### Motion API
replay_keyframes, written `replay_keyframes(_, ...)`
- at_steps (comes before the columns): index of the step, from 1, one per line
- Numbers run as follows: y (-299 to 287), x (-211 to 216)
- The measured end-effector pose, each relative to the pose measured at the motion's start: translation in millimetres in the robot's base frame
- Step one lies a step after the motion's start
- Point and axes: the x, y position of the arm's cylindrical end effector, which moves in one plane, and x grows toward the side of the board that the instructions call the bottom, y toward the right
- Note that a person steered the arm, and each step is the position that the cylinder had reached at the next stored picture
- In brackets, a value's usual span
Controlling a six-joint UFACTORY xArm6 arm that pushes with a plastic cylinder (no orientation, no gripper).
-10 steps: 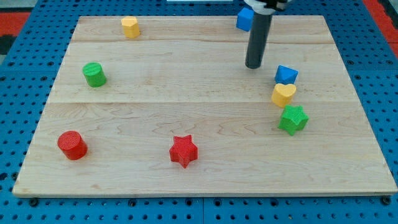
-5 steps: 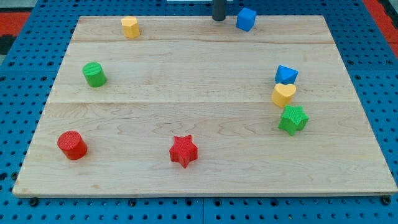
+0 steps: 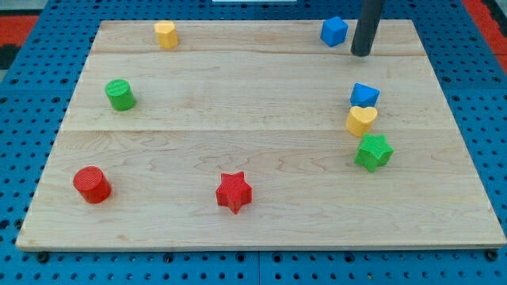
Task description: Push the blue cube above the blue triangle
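Note:
The blue cube (image 3: 334, 31) sits near the view's top edge of the wooden board (image 3: 253, 158), right of centre. The blue triangle (image 3: 364, 95) lies lower at the right, about 80 px below and a little right of the cube. My tip (image 3: 361, 54) is just right of and slightly below the cube, between the cube and the triangle, with a small gap to the cube. The dark rod rises out of the view's top.
A yellow heart (image 3: 361, 120) touches the triangle from below, with a green star (image 3: 373, 152) under it. A yellow block (image 3: 165, 34) is at top left, a green cylinder (image 3: 120, 94) at left, a red cylinder (image 3: 92, 184) at bottom left, a red star (image 3: 234, 191) at bottom centre.
The blue cube has shifted right by about 25 px. My tip went from below the cube, to its left at the top edge, and now stands at its right.

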Motion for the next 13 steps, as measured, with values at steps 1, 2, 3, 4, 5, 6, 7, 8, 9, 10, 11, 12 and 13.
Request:
replay_keyframes(1,-15.4,-63.2)
replay_keyframes(2,-11.8,-63.8)
replay_keyframes(3,-55.6,-64.6)
replay_keyframes(4,-96.8,-58.6)
replay_keyframes(5,-98.8,-32.6)
replay_keyframes(6,-93.7,-0.5)
replay_keyframes(7,-127.4,6.3)
replay_keyframes(8,-123.9,23.8)
replay_keyframes(9,-83.9,23.8)
replay_keyframes(10,-71.2,34.2)
replay_keyframes(11,-70.9,59.5)
replay_keyframes(12,-73.0,77.2)
replay_keyframes(13,-114.8,43.0)
